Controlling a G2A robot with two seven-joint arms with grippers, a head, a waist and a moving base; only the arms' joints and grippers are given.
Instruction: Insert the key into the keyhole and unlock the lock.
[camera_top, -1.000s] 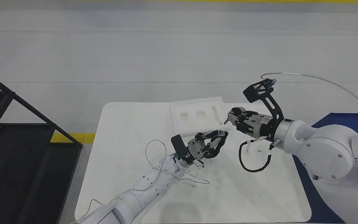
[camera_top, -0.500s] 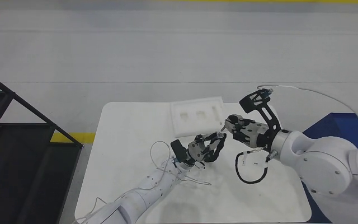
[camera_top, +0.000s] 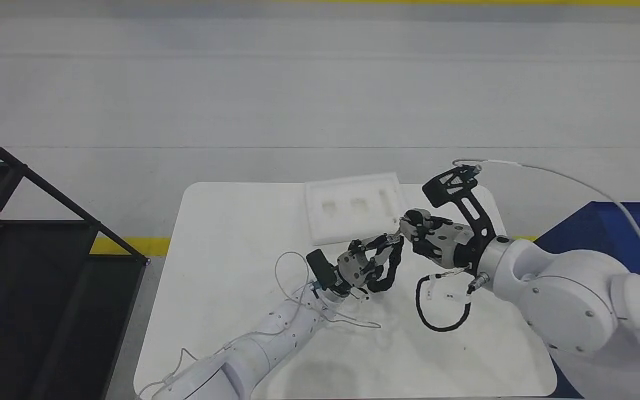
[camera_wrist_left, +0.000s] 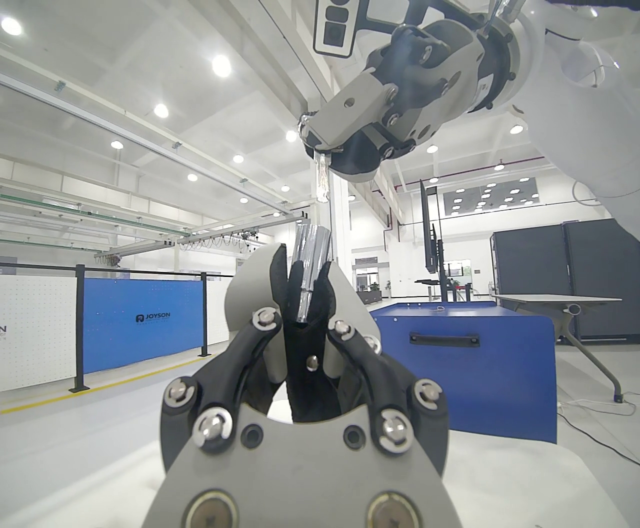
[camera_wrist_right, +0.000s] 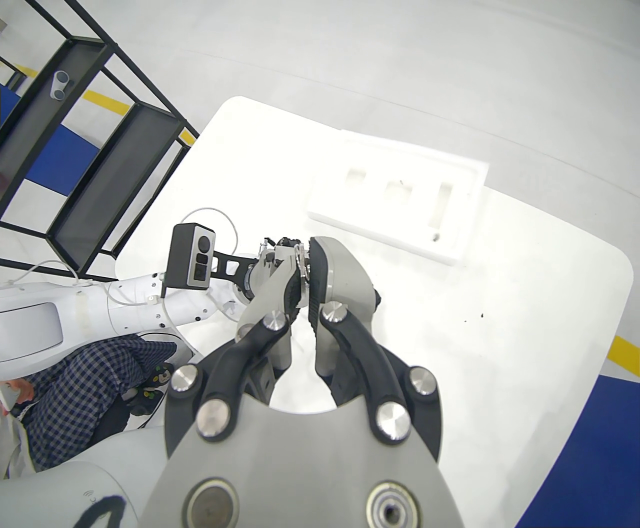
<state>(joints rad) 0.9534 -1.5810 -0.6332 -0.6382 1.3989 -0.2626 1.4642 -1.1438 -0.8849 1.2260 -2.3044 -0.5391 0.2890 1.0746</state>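
Both grippers moved closer over the white bench (camera_top: 230, 250) beside a white foam tray (camera_top: 340, 225); left gripper (camera_wrist_left: 305, 272) squeezes a shiny silver lock (camera_wrist_left: 311, 250), right gripper (camera_wrist_right: 306, 270) pinches a small silver key (camera_wrist_left: 322, 175).

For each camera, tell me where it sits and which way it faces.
Top view: above the arms, looking down at the table; both arms show, left gripper and right gripper close together.
Left wrist view: behind the left gripper, facing up at the ceiling; it clamps the lock, the key pointing at it.
Right wrist view: behind the right gripper, looking down at the table.
Shared: top and right wrist views show the foam tray.
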